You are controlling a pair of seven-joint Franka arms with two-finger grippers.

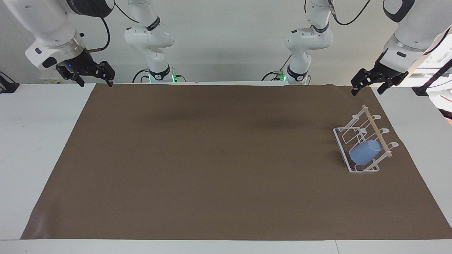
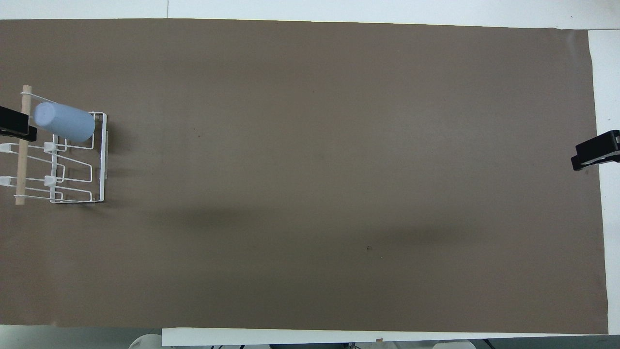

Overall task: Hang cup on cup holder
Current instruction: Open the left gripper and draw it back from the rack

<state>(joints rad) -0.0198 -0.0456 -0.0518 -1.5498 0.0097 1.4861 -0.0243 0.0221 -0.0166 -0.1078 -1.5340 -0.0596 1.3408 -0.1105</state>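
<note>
The light blue cup (image 1: 364,152) hangs tilted, mouth down, on a prong of the white wire cup holder (image 1: 340,148), at the end of the rack farther from the robots. It shows in the overhead view (image 2: 64,122) on the rack (image 2: 103,155), beside the wooden rod (image 2: 22,160). My left gripper (image 1: 367,91) is open and empty, raised in the air by the rack's rod, apart from the rack. Only part of it shows in the overhead view (image 2: 13,127). My right gripper (image 1: 95,84) is open and empty, waiting at the right arm's end of the table (image 2: 579,160).
A brown mat (image 1: 212,158) covers most of the white table (image 1: 35,141). The rack stands on the mat at the left arm's end. The wooden rod (image 1: 377,132) runs across the prong tops. Two more arm bases stand at the robots' edge.
</note>
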